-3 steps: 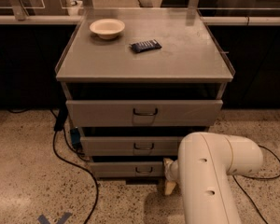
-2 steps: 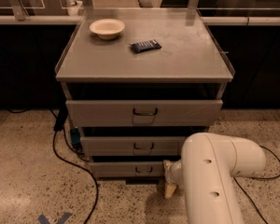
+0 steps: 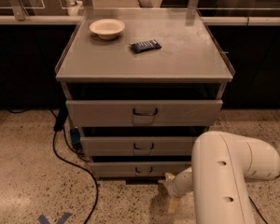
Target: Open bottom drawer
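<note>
The bottom drawer [image 3: 116, 168] is the lowest, shallowest grey front of the cabinet, with a small dark loop handle [image 3: 143, 170]. It stands about flush under the middle drawer [image 3: 112, 146]. My gripper [image 3: 172, 192] hangs at the end of my white arm [image 3: 224, 176], low near the floor. It is just to the right of and below the bottom drawer's handle, in front of the drawer's lower right part. It holds nothing that I can see. My arm hides the right ends of the bottom and middle drawers.
The widest top drawer [image 3: 102, 112] sits above. On the cabinet top lie a white bowl [image 3: 107, 28] and a dark blue packet [image 3: 145, 45]. A black cable [image 3: 70, 160] runs over the speckled floor at the left. Dark counters stand behind.
My arm has shifted a little to the right and my gripper has moved level, away from the drawer front. The drawers have not moved.
</note>
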